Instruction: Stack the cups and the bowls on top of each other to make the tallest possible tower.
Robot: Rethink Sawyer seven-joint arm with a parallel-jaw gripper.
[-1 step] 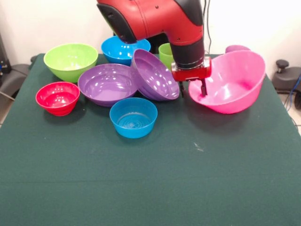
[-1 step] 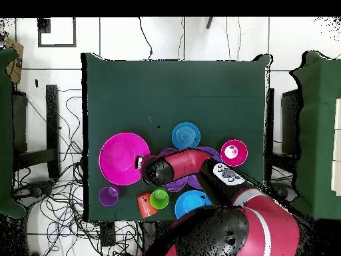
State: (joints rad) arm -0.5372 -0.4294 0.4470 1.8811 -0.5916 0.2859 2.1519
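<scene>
The hand [image 1: 194, 88] sits at the near-left rim of the pink bowl [image 1: 235, 82], which is tipped up on its side wall so its mouth faces toward the other bowls rather than straight up. One dark finger [image 1: 203, 88] reaches down inside the bowl, just behind the rim, and the other shows just outside it, so the rim seems to run between them; whether they are actually pressing on it cannot be told from here, though the tilt of the bowl suggests it is not being lifted by that edge. From overhead the hand [image 2: 142, 162] meets the pink bowl [image 2: 124, 158] at the side nearest the cluster, with the bowl's body lying away from the arm. Everything else is on the opposite side of the hand: the tilted purple bowl [image 1: 155, 75] leaning just beside it, the flat purple bowl [image 1: 108, 84], the near blue bowl [image 1: 133, 117], the red bowl [image 1: 58, 97], the lime bowl [image 1: 70, 61] and the far blue bowl [image 1: 123, 50]. A green cup [image 1: 165, 54] stands behind the arm, and the overhead view also shows an orange cup [image 2: 145, 204] and a purple cup [image 2: 108, 195] near the tabletop [image 1: 150, 188] edge. As the widest piece, the pink bowl would probably serve best as a base, so it needs to settle flat before anything goes onto it.
</scene>
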